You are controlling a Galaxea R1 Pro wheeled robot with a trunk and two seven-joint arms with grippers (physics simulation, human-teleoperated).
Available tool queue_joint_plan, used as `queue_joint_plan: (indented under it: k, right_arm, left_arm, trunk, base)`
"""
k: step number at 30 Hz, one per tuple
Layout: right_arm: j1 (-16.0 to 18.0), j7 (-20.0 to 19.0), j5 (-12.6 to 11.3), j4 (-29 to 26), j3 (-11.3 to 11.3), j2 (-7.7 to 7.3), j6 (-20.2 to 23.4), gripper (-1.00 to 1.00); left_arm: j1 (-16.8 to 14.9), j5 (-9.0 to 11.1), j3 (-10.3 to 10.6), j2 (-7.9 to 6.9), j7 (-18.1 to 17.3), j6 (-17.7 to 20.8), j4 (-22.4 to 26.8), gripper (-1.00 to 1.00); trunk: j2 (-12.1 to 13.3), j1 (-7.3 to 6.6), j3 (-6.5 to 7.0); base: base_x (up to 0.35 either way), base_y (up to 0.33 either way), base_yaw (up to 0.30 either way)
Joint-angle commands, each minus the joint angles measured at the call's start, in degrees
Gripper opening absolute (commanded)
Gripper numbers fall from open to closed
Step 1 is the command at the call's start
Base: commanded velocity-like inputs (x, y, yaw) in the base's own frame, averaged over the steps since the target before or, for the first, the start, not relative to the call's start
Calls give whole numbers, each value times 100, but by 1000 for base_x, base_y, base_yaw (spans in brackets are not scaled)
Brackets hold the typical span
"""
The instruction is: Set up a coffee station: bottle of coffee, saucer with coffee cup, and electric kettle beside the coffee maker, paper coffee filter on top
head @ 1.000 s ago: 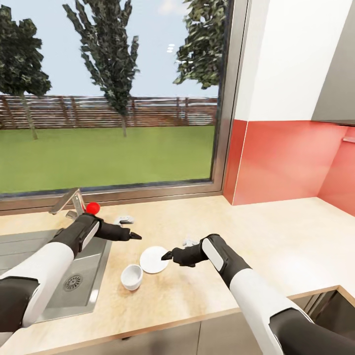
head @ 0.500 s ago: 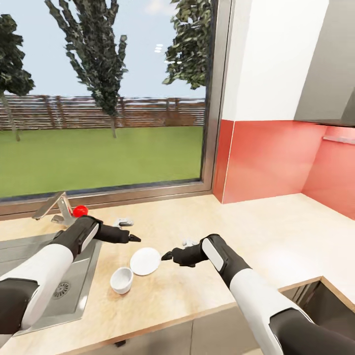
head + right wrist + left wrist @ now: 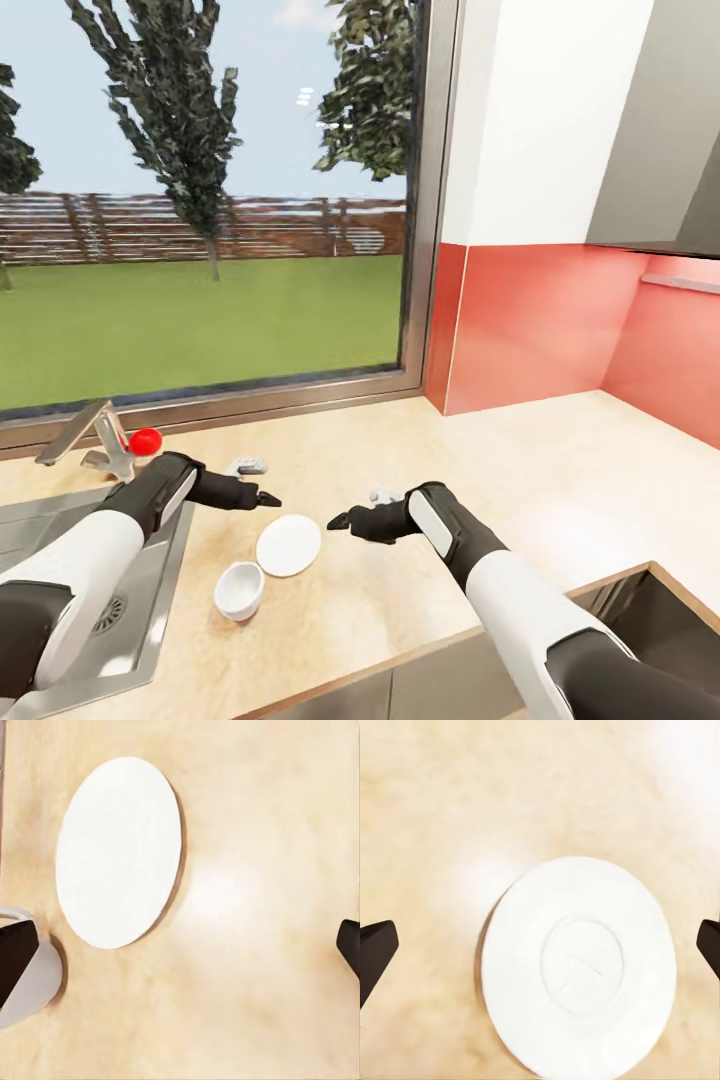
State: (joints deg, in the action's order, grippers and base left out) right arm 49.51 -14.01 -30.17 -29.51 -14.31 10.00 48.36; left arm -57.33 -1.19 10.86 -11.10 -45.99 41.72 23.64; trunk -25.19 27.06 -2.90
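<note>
pale countertop [image 3: 560,480]: saucer [image 3: 288,546] flat, cup [image 3: 239,589] beside (sink [image 3: 60,610] nearby); left pincer [image 3: 268,497] and right pincer [image 3: 338,520] spread wide.

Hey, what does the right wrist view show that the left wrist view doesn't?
The right wrist view alone catches part of the coffee cup, standing on the countertop beside the saucer, not on it. The left wrist view alone shows the saucer's raised centre ring. Both share the white saucer lying flat on the pale countertop, with dark fingertips wide apart at the frame edges.
</note>
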Motion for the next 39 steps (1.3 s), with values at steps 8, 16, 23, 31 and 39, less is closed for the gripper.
queue_joint_plan:
  k: [8,16,23,31,39]
  right_arm:
    - [-78,-62,35,133,-299,0,-399,100]
    - [-135,-287,37,139,-323,0,-406,100]
    - [-166,-304,38,139,-326,0,-407,100]
    - [-175,-304,38,139,-326,0,-410,100]
    - [-186,-304,38,139,-326,0,-411,100]
  left_arm:
    - [46,-30,17,-11,10,29,1,100]
    - [146,-25,13,-6,20,31,9,100]
    - [188,-20,13,-7,322,49,1,100]
    - [251,15,9,0,422,60,10,100]
    - [256,22,0,33,424,60,49,100]
  trunk:
    - [-13,4,-13]
    - [-13,4,-13]
    - [-13,4,-13]
    - [-13,4,-13]
    - [-13,4,-13]
  base:
    - [4,4,0]
    - [0,0,0]
    - [0,0,0]
    - [29,0,0]
    - [149,0,0]
